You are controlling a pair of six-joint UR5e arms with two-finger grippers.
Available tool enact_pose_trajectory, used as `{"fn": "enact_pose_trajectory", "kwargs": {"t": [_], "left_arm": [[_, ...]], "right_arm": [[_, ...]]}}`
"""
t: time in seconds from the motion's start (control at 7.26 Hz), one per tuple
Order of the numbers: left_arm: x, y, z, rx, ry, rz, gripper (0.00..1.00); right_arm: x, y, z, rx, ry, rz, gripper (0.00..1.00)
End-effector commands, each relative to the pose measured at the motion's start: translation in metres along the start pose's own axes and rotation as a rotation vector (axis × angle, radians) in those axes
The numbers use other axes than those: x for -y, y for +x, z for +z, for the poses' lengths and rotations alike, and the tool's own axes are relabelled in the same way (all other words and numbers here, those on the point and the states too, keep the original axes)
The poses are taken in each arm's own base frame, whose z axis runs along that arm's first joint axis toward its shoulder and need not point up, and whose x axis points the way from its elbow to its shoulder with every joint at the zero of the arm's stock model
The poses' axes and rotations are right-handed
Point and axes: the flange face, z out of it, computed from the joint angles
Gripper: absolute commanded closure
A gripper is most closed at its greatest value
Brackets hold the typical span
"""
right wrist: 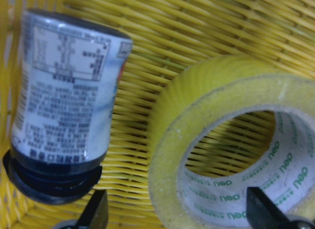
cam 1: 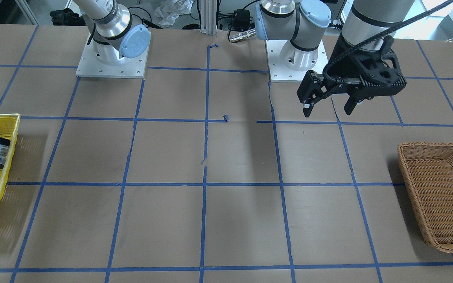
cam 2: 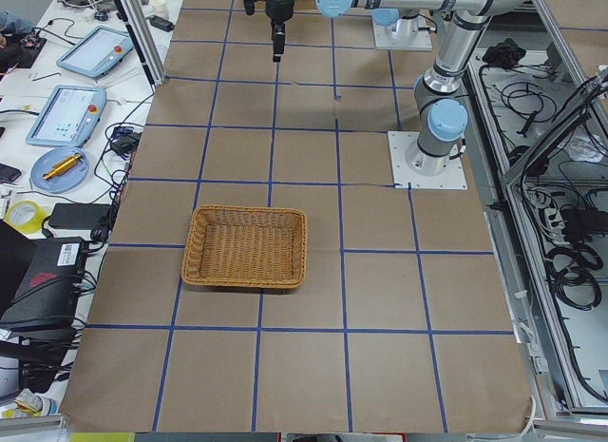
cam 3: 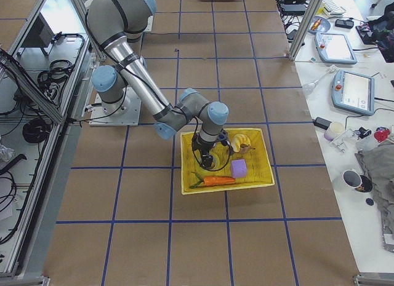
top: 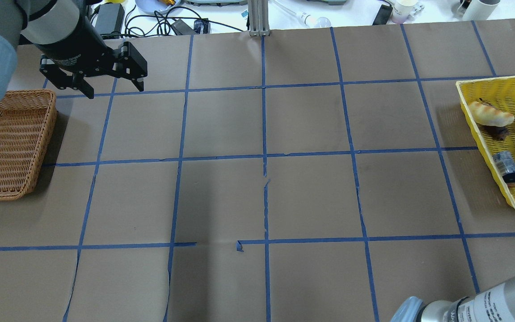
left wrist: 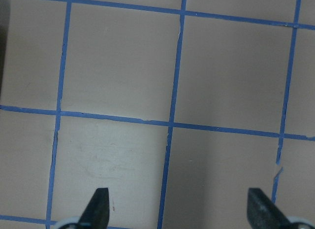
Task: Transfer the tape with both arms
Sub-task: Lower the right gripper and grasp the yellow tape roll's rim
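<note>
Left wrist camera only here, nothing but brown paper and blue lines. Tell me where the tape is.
Observer: The tape sits in the yellow basket at the robot's right end of the table.
Operator: Report the right gripper.
Observer: The right gripper is open, low over the tape, not closed on it.
Operator: Name anything crowding it.
Observer: A dark-capped jar lies on its side close beside the roll.
</note>
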Motion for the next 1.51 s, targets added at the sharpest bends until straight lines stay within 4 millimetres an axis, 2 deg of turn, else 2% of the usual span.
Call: {"fn": "enact_pose_trajectory", "kwargs": {"t": [0.0, 0.14, 0.28, 0.41, 0.55, 0.69, 0.83, 0.96, 1.1, 1.38], "left_arm": [[0.0, 0.0, 0.0, 0.001, -0.001, 0.005, 0.0], [0.0, 0.001, -0.001, -0.001, 0.001, 0.004, 0.0], [0.0, 0.001, -0.001, -0.001, 0.001, 0.004, 0.0], [0.0, 0.001, -0.001, -0.001, 0.001, 0.004, 0.0], [0.0, 0.001, -0.001, -0.001, 0.001, 0.004, 0.0], [0.0, 0.001, -0.001, -0.001, 0.001, 0.004, 0.0], [0.0, 0.001, 0.0, -0.001, 0.0, 0.005, 0.0], [0.0, 0.001, 0.0, -0.002, -0.002, 0.004, 0.0], [0.0, 0.001, -0.001, -0.004, 0.001, 0.004, 0.0], [0.0, 0.001, -0.001, -0.003, 0.001, 0.005, 0.0]], "right_arm": [[0.004, -0.001, -0.004, -0.003, 0.01, -0.041, 0.0], [0.01, -0.002, -0.001, -0.01, 0.062, -0.043, 0.0], [0.011, -0.003, 0.002, -0.001, 0.077, -0.047, 0.05], [0.012, -0.003, 0.002, -0.001, 0.075, -0.044, 0.44], [0.011, -0.003, 0.002, 0.003, 0.073, -0.037, 0.75], [0.01, -0.001, -0.001, -0.002, 0.069, -0.032, 0.93], [0.008, -0.002, -0.003, -0.003, 0.06, -0.031, 1.0], [0.006, -0.001, -0.006, -0.001, 0.047, -0.031, 1.0], [-0.002, -0.002, -0.018, -0.01, 0.012, -0.032, 1.0], [-0.014, -0.013, -0.055, -0.022, 0.033, 0.018, 1.0]]}}
